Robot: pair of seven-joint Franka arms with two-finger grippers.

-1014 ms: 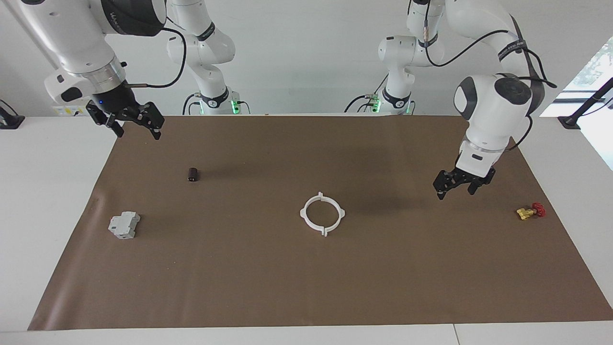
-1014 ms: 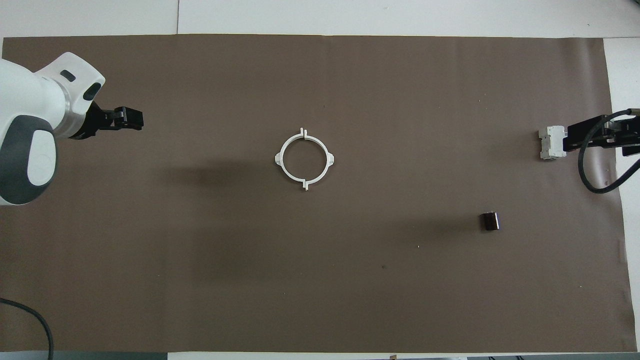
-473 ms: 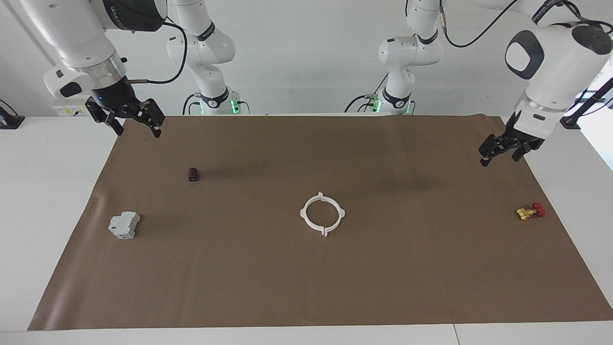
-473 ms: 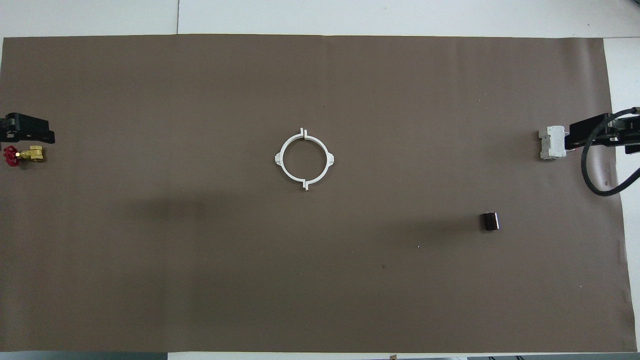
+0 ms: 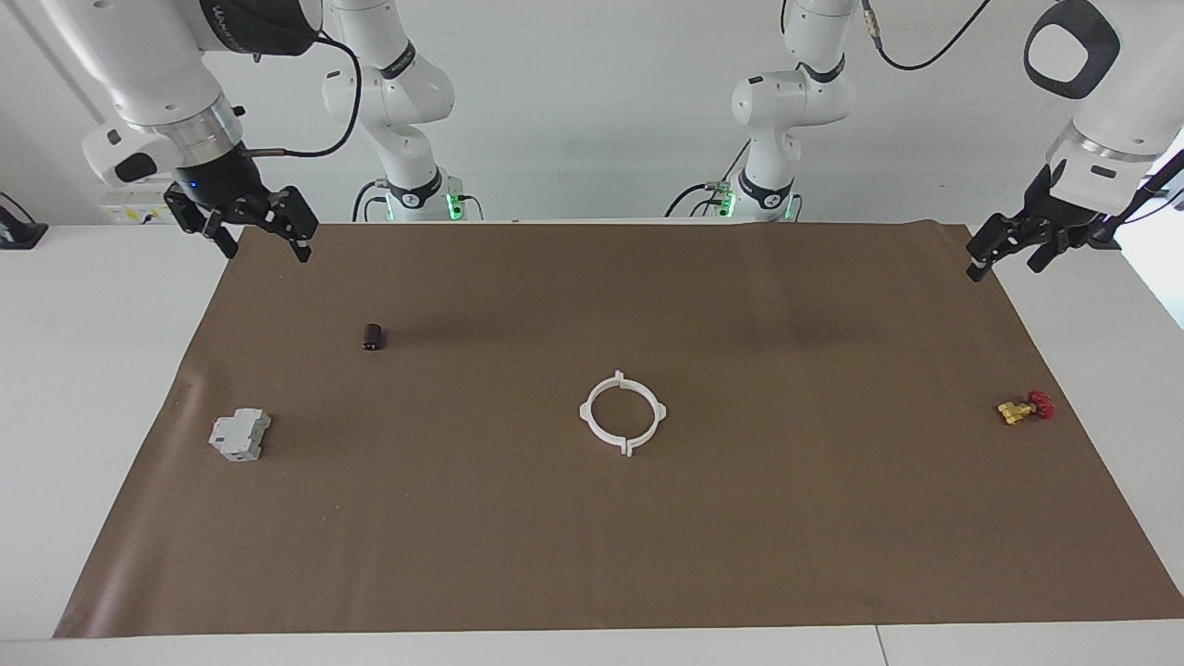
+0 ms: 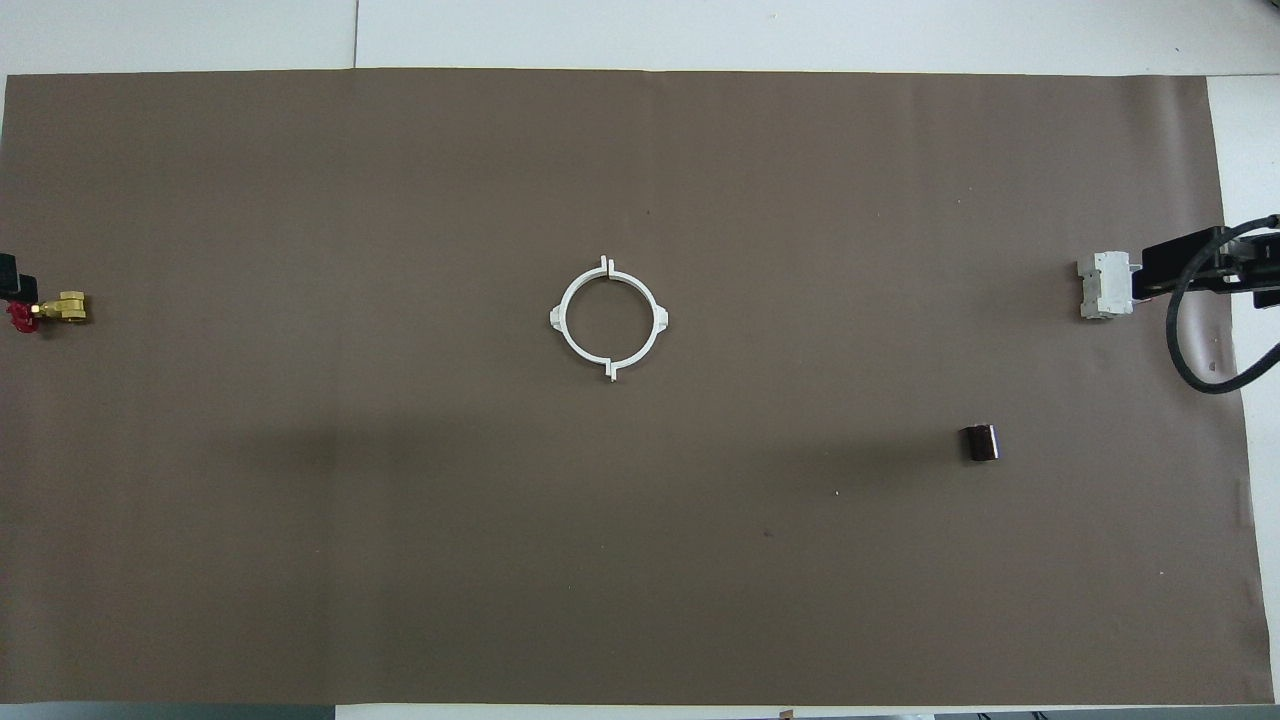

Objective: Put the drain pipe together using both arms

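The drain pipe [image 5: 585, 413] lies joined as one flat white ring with four outward tabs in the middle of the brown mat; it also shows in the overhead view [image 6: 556, 318]. Neither gripper touches it. My right gripper [image 5: 262, 242] is open and empty, raised over the mat's corner at the right arm's end; its tip shows in the overhead view [image 6: 1150, 270] beside the grey block. My left gripper [image 5: 1006, 259] is open and empty, raised over the mat's edge at the left arm's end. Only a sliver of it [image 6: 8, 275] shows in the overhead view.
A grey boxy block [image 5: 239, 435] and a small dark cylinder [image 5: 372, 337] lie toward the right arm's end. A yellow-and-red valve [image 5: 1022, 408] lies toward the left arm's end. The brown mat [image 5: 592, 555] covers the white table.
My left gripper has risen and drawn away from the ring to the mat's edge at its own end. My right gripper has hardly moved. The ring has not moved.
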